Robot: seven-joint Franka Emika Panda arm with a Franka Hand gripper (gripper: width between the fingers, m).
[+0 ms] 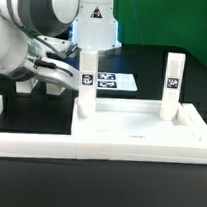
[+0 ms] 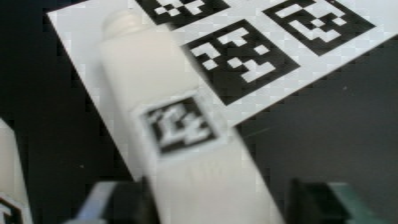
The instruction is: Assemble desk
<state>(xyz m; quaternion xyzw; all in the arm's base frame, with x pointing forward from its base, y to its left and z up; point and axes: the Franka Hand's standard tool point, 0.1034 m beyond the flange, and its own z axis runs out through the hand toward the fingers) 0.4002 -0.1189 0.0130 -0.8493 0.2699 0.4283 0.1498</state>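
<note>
White tabletop (image 1: 140, 129) sat at the front of the table with two legs upright on it, the left leg (image 1: 85, 90) toward the exterior view's left and the right leg (image 1: 173, 88) toward its right. Gripper (image 1: 69, 77) was at another leg, lying behind the tabletop, fingers (image 2: 103, 200) straddling it in the wrist view (tag facing the camera), but I couldn't tell if they were squeezing it. Marker board (image 1: 115, 82) lay flat behind.

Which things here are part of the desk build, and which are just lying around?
Part of the job: tabletop; upright leg on the exterior view's left; upright leg on its right; leg lying behind the tabletop.
Just lying about: marker board; white border rail.
</note>
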